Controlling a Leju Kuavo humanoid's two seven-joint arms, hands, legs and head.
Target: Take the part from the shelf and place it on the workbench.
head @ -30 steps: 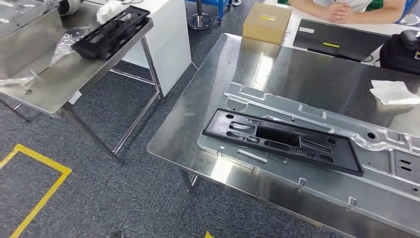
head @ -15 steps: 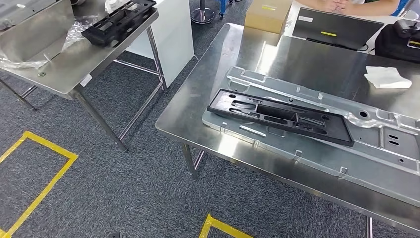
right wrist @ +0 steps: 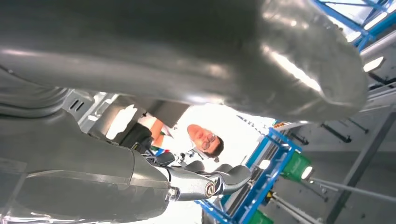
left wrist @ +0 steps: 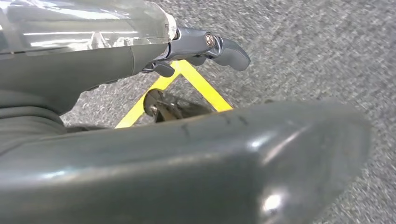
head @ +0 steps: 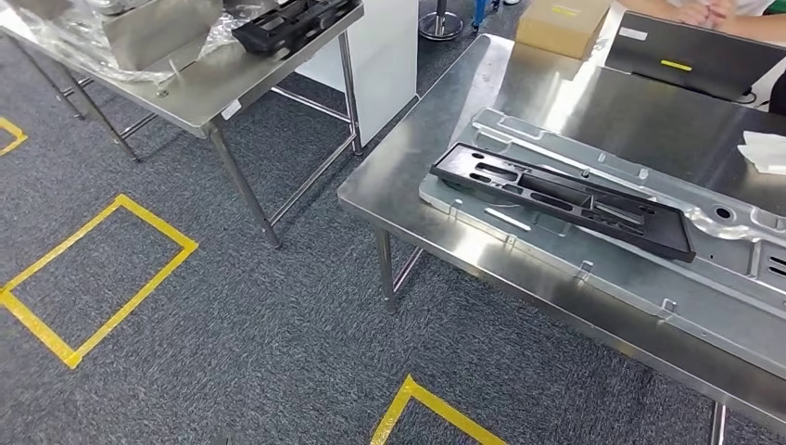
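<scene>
A long black plastic part (head: 556, 197) lies flat on a pressed sheet-metal panel (head: 519, 130) on the steel workbench (head: 436, 130) at the right. A second black part (head: 292, 20) rests on the steel side table (head: 232, 79) at the upper left. My left hand (left wrist: 187, 158) hangs over the grey carpet, its thumb and fingers (left wrist: 224, 49) apart, holding nothing. My right hand (right wrist: 163, 70) is also empty, its fingers (right wrist: 219, 179) spread from the thumb.
On the workbench's far side are a cardboard box (head: 561, 23), a dark flat case (head: 695, 56) and a white cloth (head: 765, 148). A person's clasped hands (head: 704, 11) rest there. A metal box in plastic wrap (head: 158, 23) stands on the side table. Yellow floor tape (head: 93, 278) marks the carpet.
The whole picture has shifted: the camera has moved, both tables now sit further right and up, and more floor shows. Neither black part has moved on its table.
</scene>
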